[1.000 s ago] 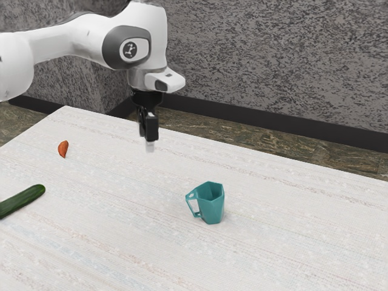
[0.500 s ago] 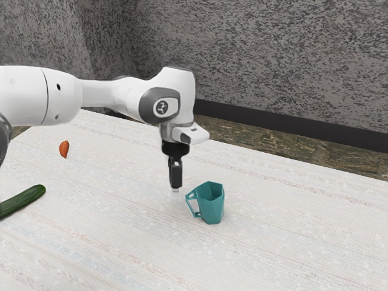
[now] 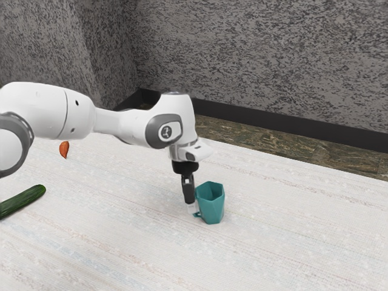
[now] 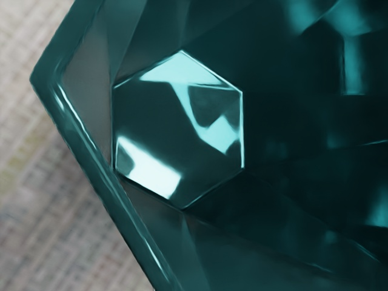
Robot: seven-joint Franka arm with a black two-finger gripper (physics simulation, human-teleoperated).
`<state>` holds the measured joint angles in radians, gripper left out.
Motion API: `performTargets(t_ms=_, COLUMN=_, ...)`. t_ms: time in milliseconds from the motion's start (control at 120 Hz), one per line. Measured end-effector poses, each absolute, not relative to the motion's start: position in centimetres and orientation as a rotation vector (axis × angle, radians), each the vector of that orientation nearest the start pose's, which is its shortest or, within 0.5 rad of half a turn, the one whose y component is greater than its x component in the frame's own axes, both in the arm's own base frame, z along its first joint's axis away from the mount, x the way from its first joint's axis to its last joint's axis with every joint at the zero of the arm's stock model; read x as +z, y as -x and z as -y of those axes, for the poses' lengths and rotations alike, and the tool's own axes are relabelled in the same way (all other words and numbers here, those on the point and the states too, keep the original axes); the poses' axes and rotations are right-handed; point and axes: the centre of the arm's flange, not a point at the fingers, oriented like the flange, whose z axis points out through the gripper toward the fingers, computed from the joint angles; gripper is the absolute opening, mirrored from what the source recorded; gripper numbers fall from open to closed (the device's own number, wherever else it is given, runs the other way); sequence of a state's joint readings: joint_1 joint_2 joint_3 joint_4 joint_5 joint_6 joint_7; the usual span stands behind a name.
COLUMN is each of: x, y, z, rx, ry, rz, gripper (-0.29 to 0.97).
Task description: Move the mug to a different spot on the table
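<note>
Gripper (image 3: 189, 194), spread or closed I cannot tell, hangs at the handle-side rim of the mug (image 3: 212, 203), seemingly rigid, light, slick, best pinched by the handle.

free: table (image 3: 291, 230) from mug (image 3: 212, 203) 12–6 o'clock | obstacles: cucumber (image 3: 21, 200) 9 o'clock, orange bit (image 3: 63, 149) 10 o'clock, both well apart
</note>
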<state>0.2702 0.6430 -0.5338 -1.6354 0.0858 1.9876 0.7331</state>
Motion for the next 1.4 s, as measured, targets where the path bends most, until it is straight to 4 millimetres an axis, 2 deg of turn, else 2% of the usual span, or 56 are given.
performTargets(t_ms=242, x=26.6, y=-65.4, z=12.3, rx=0.174, ry=3.008, rz=-1.626, gripper=0.14)
performTargets(t_ms=375, x=26.5, y=-65.5, z=12.2, rx=0.101, ry=3.012, rz=-1.620, gripper=0.06)
performTargets(t_ms=442, x=26.8, y=-65.2, z=12.4, rx=0.048, ry=3.005, rz=-1.626, gripper=0.09)
performTargets(t_ms=592, x=29.2, y=-64.9, z=13.6, rx=-0.135, ry=2.973, rz=-1.651, gripper=0.03)
performTargets(t_ms=658, x=30.6, y=-64.5, z=13.5, rx=-0.211, ry=2.948, rz=-1.640, gripper=0.03)
performTargets(t_ms=842, x=34.0, y=-62.5, z=9.3, rx=-0.337, ry=2.914, rz=-1.494, gripper=-0.02)
performTargets(t_ms=900, x=34.5, y=-61.9, z=7.6, rx=-0.354, ry=2.920, rz=-1.436, gripper=-0.03)
performTargets(t_ms=1075, x=34.2, y=-59.8, z=4.6, rx=-0.352, ry=2.942, rz=-1.325, gripper=-0.05)
performTargets(t_ms=1200, x=34.0, y=-58.4, z=1.4, rx=-0.341, ry=2.961, rz=-1.225, gripper=-0.05)
performTargets(t_ms=1400, x=33.2, y=-57.2, z=-1.9, rx=-0.323, ry=2.983, rz=-1.127, gripper=-0.06)
